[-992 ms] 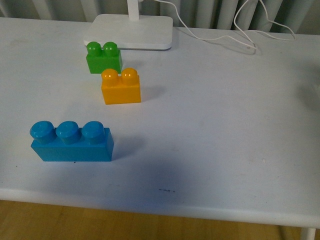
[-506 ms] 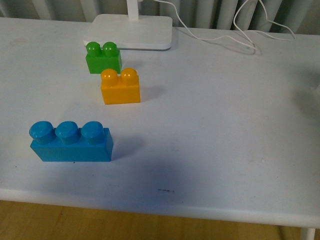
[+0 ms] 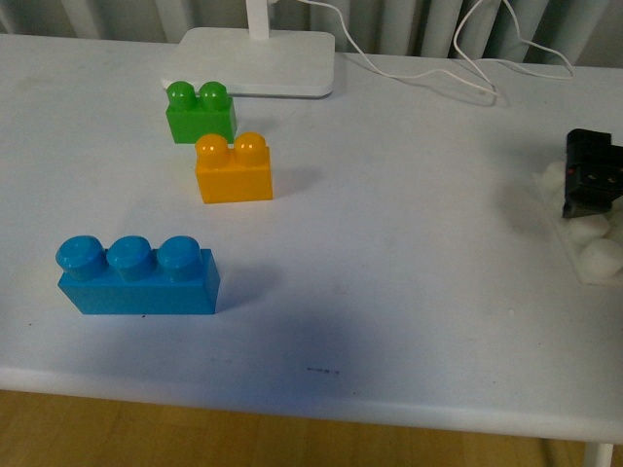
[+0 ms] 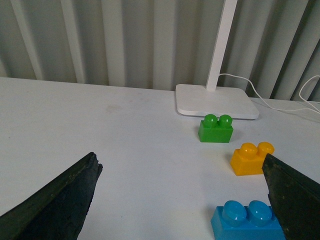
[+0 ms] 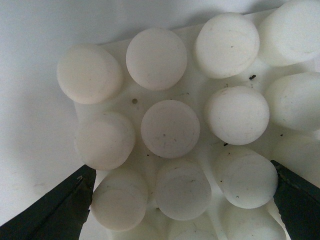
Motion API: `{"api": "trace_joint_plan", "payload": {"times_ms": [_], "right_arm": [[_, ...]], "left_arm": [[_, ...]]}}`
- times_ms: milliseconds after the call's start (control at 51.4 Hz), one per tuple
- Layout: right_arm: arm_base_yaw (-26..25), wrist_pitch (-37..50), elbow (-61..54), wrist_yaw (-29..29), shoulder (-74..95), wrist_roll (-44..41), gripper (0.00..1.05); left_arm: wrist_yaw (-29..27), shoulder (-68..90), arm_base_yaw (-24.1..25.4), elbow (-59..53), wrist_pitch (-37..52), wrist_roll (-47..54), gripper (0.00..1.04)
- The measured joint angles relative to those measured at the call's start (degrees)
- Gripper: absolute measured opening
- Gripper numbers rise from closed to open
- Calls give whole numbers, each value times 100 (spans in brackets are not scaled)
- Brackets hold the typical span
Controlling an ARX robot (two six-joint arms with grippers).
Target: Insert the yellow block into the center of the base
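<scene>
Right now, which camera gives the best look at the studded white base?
Right wrist view: the base fills the frame from directly above, with its studs sharp. The front view catches only a few studs at the frame's right edge, partly covered by the right pincer. The left wrist view doesn't show it at all.
</scene>
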Motion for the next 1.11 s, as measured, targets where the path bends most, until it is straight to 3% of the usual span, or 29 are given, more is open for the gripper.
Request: {"api": "trace_joint_plan", "payload": {"times_ms": [836, 1108], "right_arm": [[2188, -216, 299, 841, 111, 1856, 96], [2371, -468, 986, 1244, 579, 2229, 96]], "left_arm": [[0, 0, 0, 0, 0, -2, 98], [0, 0, 0, 0, 0, 0, 98]]}}
